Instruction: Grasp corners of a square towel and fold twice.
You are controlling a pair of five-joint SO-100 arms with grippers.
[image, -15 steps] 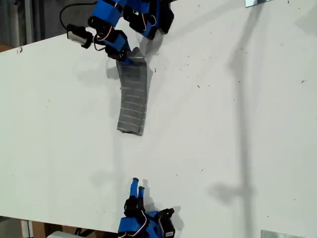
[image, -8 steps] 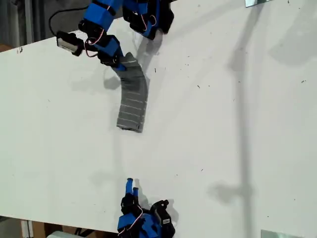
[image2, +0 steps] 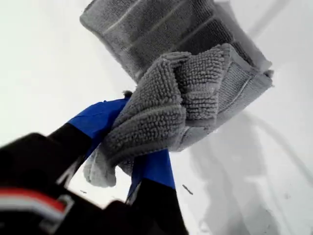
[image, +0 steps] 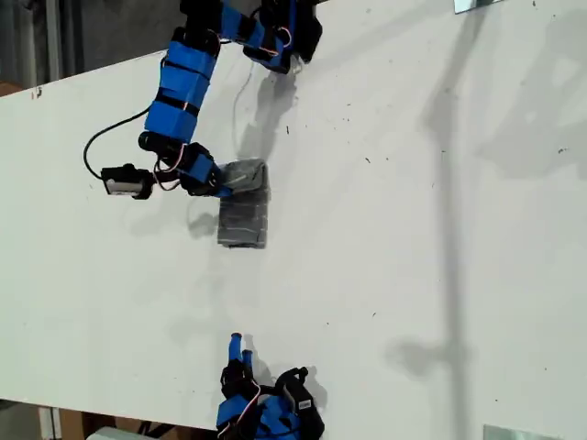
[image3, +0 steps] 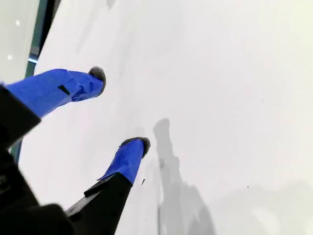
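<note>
The dark grey striped towel (image: 244, 213) lies on the white table (image: 413, 229), left of centre in the exterior view, folded into a short thick stack. My first gripper (image: 220, 186) is shut on the towel's upper layer at its edge, holding that end over the lower layers. In the first wrist view the bunched cloth (image2: 166, 112) sits between the blue fingers (image2: 154, 169), with the striped lower layers (image2: 156, 27) beyond. My second gripper (image: 238, 344) stands open near the table's front edge, apart from the towel; its jaws (image3: 120, 110) hold nothing. The corners are not separately visible.
The first arm's base (image: 284, 32) stands at the table's far edge, and a black cable (image: 101, 151) loops beside the arm. Metal plates show at the exterior view's top right (image: 477, 5) and bottom right (image: 518, 433). Bare table spreads to the exterior view's right.
My first gripper has carried the towel's far end down toward the near end, folding the long strip to about half its length. The second arm drew back slightly.
</note>
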